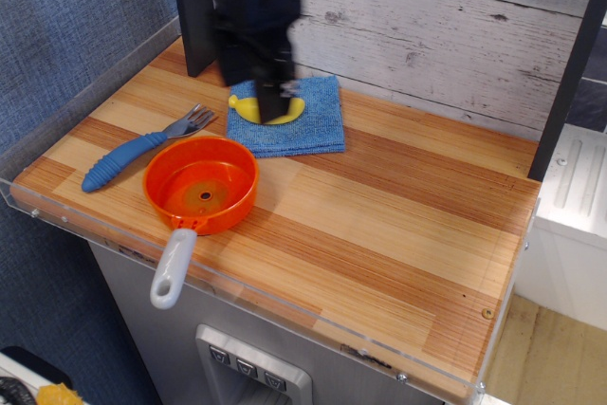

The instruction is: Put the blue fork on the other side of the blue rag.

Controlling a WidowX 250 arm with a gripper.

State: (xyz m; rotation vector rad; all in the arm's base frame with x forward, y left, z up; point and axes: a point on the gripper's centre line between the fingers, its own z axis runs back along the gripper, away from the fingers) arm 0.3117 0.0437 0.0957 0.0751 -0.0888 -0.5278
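The blue fork (140,149) lies on the wooden counter at the left, its ribbed handle toward the front left and its grey tines toward the rag. The blue rag (302,125) lies flat near the back wall, to the right of the fork. A yellow banana (248,111) rests on the rag, partly hidden by my gripper. My gripper (270,111) hangs above the rag's left part, blurred by motion. It holds nothing that I can see. I cannot tell how its jaws stand.
An orange pan (200,185) with a grey handle (172,267) sits in front of the fork and rag, its handle over the front edge. A dark post (193,11) stands at the back left. A clear rim (57,220) edges the counter.
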